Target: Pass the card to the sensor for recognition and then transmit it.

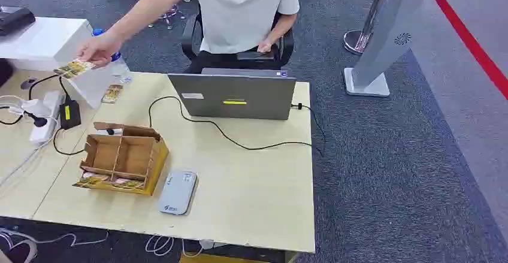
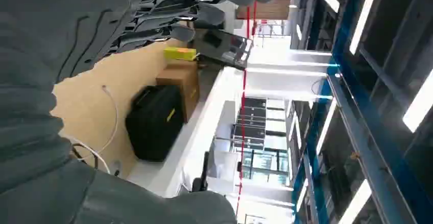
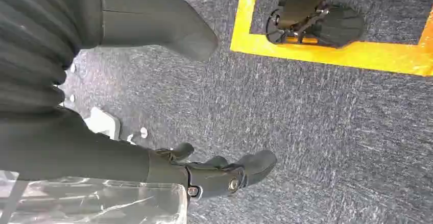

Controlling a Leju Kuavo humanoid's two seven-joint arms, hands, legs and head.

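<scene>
The thin rectangular card with a yellow-green printed picture (image 1: 73, 68) is pinched at its right end by a person's hand (image 1: 97, 48), held flat above the far-left part of the pale wooden worktop (image 1: 251, 185), its long axis running roughly along the far edge and its free end pointing left. The print on it is too small to read. Another printed card (image 1: 112, 93) lies flat near the far edge, and more lie in the near compartments of the open brown cardboard divider box (image 1: 123, 157) towards the near-left corner. Just right of the box, at the near edge, sits the flat grey sensor pad (image 1: 178, 192), with a small dark logo that cannot be read. A closed-backed grey laptop (image 1: 233, 96) at the far edge carries a yellow sticker and a white label, both illegible.

The left wrist view shows the left hand (image 2: 168, 15), fingers spread and holding nothing, before a black case (image 2: 154, 122) and a brown carton (image 2: 179, 83). The right wrist view shows the right hand (image 3: 204, 175) hanging over grey carpet (image 3: 316, 132) with yellow tape (image 3: 327, 53), fingers loosely apart and holding nothing.
</scene>
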